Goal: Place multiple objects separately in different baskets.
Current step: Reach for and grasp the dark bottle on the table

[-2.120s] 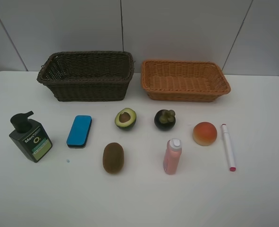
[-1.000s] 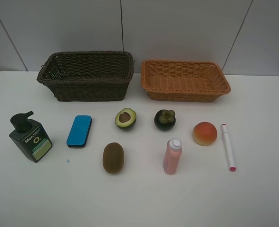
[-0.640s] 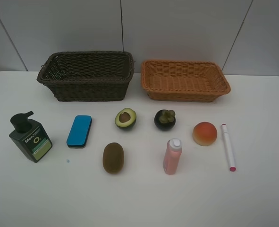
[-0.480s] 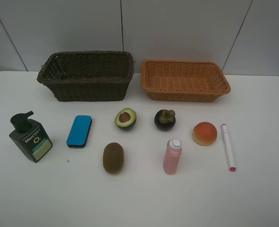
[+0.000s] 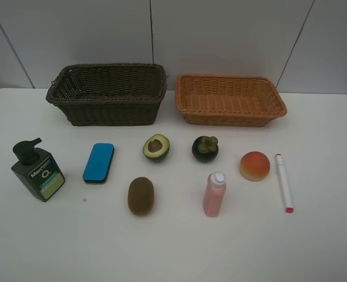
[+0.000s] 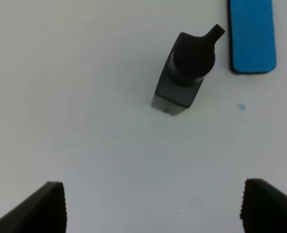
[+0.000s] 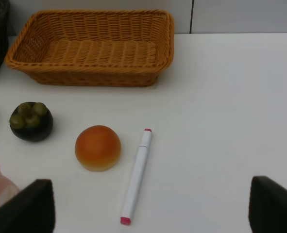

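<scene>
On the white table lie a dark green pump bottle (image 5: pixel 37 171), a blue eraser block (image 5: pixel 98 163), a halved avocado (image 5: pixel 156 147), a kiwi (image 5: pixel 141 195), a mangosteen (image 5: pixel 205 148), a pink bottle (image 5: pixel 214 194), an orange bun (image 5: pixel 255 165) and a white-pink marker (image 5: pixel 283 182). Behind them stand the dark brown basket (image 5: pixel 111 113) and the light orange basket (image 5: pixel 226 119), both empty. My left gripper (image 6: pixel 153 204) is open above the table, near the pump bottle (image 6: pixel 186 73). My right gripper (image 7: pixel 145 204) is open, near the marker (image 7: pixel 137 175) and bun (image 7: pixel 98 147). Neither arm shows in the exterior view.
A grey tiled wall (image 5: pixel 220 35) rises right behind the baskets. A small blue speck (image 5: pixel 84 200) lies on the table near the eraser. White table (image 5: pixel 173 252) stretches in front of the items.
</scene>
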